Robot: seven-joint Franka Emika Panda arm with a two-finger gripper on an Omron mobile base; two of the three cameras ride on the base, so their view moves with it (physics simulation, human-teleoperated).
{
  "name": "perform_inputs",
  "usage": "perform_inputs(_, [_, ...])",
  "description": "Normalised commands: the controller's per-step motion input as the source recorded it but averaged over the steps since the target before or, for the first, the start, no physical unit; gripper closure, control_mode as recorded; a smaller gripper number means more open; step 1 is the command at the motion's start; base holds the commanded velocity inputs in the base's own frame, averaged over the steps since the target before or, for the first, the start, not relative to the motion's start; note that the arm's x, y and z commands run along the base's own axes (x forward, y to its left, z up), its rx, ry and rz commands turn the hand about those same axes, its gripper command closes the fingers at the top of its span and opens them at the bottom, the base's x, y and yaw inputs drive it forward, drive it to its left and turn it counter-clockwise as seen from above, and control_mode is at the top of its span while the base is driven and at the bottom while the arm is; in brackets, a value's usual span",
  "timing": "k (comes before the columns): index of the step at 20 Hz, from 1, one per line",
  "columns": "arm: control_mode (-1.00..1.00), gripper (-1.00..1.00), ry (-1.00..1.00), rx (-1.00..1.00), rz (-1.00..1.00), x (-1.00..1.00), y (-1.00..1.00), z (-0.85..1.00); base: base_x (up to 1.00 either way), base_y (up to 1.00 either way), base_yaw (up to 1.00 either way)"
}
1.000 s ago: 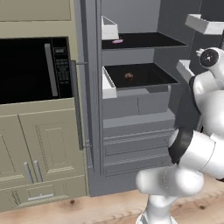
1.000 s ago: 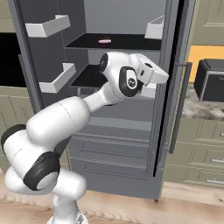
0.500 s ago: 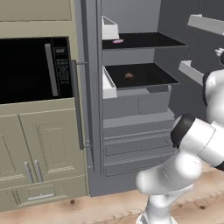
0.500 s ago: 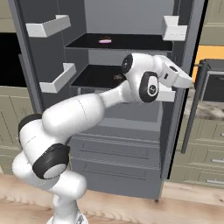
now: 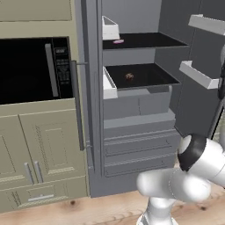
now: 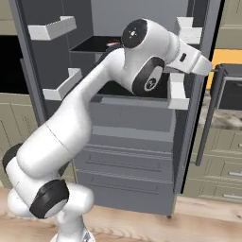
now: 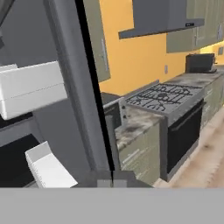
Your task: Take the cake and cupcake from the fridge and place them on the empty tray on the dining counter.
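Fridge (image 5: pixel 140 110) door is swung fully open now, arm has pulled off right. Cupcake (image 5: pixel 129 77) mid-shelf, cake (image 5: pixel 118 41) at the upper shelf's front-left. Can't tell the jaws' state.

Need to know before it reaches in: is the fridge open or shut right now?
Open. The fridge interior shows, with the cupcake on a black shelf and white door bins swung out.

My arm (image 6: pixel 80 137) is glossy white, built from fat rounded tube segments. Dark grey-black rings and round caps sit at the joints (image 5: pixel 191 152). Wrist ends in a boxy white block. No cables or screws visible, just small logo markings on the caps near the wrist.
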Motion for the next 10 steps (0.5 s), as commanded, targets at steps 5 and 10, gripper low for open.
perform_inputs(5, [-1.00,1.00,0.04,0.00,0.59,-0.44,1.00,0.05,0.00,0.00,0.00])
perform_inputs(10, [-1.00,1.00,-0.07,-0.07,0.27,-0.18,0.99,-0.03,0.00,0.00,0.00])
